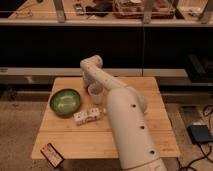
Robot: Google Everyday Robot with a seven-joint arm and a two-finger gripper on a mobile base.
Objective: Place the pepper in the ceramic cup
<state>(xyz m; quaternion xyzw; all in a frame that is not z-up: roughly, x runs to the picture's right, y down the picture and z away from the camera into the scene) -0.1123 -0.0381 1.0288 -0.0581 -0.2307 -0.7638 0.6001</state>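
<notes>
The pale ceramic cup point(95, 93) stands upright on the wooden table point(145, 112), just right of the green bowl. My white arm reaches from the lower right across the table and bends down at its far end. The gripper point(88, 81) hangs at the cup's back left, down beside it. The pepper is not visible; it may be hidden by the gripper or the arm.
A wide green bowl point(65, 101) sits at the table's left. A white packet point(88, 116) lies in front of the cup. A dark flat object point(52, 154) lies at the front left corner. A blue pedal point(200, 134) lies on the floor to the right.
</notes>
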